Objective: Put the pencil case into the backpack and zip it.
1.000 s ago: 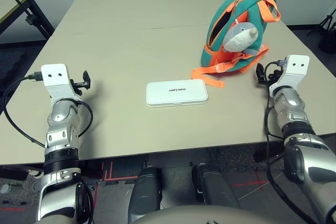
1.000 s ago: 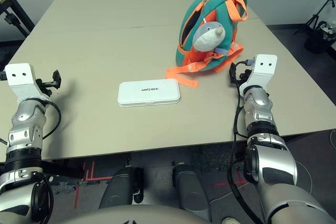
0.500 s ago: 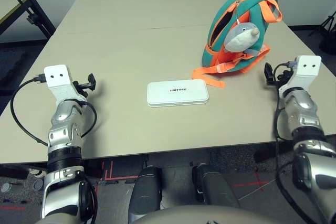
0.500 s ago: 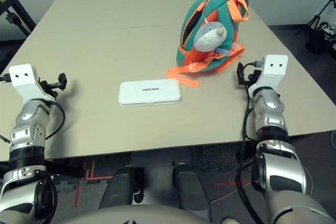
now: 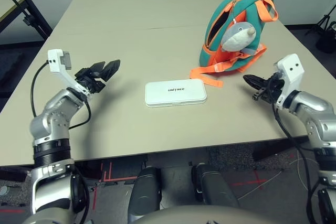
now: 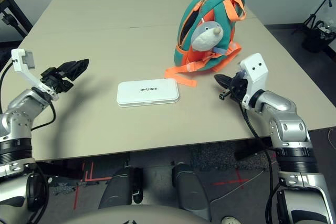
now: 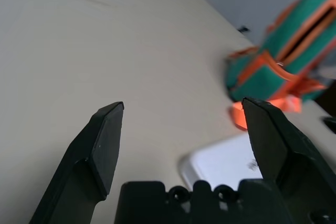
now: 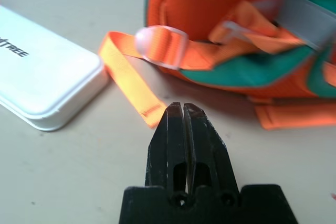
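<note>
1. So, one pencil case [image 5: 176, 93]: flat, smooth white plastic, rounded corners, lying mid-worktop [image 5: 131, 30], matte beige.
2. One backpack [image 5: 236, 30], soft teal fabric with orange webbing straps and a plush animal [image 5: 239, 36], stands far right.
3. Two claws: left claw [image 5: 104, 69] released wide, right claw [image 5: 251, 81] clenched on nothing, near the straps.

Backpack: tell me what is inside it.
The backpack stands upright with its zipper open, a dark slit beside the plush. The inside is in shadow, so its contents cannot be seen. The pencil case lies outside, on the table.
</note>
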Tool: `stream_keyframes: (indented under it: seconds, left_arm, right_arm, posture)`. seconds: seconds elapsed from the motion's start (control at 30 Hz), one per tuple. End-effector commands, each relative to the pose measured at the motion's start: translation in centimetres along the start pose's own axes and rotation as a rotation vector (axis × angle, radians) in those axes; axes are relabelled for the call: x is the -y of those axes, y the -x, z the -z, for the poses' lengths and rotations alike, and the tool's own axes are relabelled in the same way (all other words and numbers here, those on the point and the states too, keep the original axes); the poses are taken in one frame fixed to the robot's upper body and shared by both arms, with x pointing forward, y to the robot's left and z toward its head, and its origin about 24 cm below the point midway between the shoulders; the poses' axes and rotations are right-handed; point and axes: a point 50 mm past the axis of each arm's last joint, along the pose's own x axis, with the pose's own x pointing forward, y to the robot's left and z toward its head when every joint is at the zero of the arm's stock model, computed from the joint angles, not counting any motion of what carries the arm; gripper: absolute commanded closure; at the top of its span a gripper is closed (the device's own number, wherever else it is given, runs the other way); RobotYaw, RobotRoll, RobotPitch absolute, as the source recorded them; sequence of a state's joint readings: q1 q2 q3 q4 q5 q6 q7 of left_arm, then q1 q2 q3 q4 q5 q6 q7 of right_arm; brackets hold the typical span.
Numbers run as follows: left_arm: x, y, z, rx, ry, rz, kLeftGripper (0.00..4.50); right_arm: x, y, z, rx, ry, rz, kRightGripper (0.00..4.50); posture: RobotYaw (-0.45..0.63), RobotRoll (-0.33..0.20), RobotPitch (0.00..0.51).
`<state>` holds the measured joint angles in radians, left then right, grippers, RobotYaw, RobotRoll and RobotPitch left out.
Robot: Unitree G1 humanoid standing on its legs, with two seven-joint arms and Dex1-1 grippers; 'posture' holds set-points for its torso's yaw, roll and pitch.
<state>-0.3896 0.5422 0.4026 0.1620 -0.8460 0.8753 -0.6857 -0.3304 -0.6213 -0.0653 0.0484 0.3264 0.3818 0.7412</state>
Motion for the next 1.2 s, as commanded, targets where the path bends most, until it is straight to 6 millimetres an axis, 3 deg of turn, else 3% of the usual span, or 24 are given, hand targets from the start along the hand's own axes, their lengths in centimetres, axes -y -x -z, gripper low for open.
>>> stream_keyframes:
  seconds: [0.03,0.4,0.73,1.0,1.2]
  left_arm:
    - [0.8,-0.4,0.3,-0.104,0.095,0.074,0.00]
    - [0.0,-1.0,0.6,-0.368,0.339,0.143,0.00]
    - [-1.2,-2.8,-0.4,-0.424,0.345,0.124,0.00]
    - [-1.9,-3.1,0.7,-0.541,0.328,0.106,0.00]
    - [-2.1,-3.5,1.6,-0.592,0.325,0.108,0.00]
  right_arm:
    - [-1.0,-1.0,-0.5,-0.034,0.070,-0.076,4.48]
    - [-1.0,-2.3,-1.2,-0.051,0.155,-0.145,4.48]
    - [-0.8,-3.0,-1.1,-0.066,0.205,-0.162,4.48]
    - [-0.7,-3.4,-0.1,-0.128,0.269,-0.178,4.48]
    - [-0.9,-4.0,-0.5,-0.107,0.279,-0.184,4.48]
  posture:
    - [-0.09,0.000,0.106]
    - [-0.08,0.000,0.089]
    - [-0.09,0.000,0.076]
    - [-0.11,0.000,0.078]
    - [-0.12,0.000,0.079]
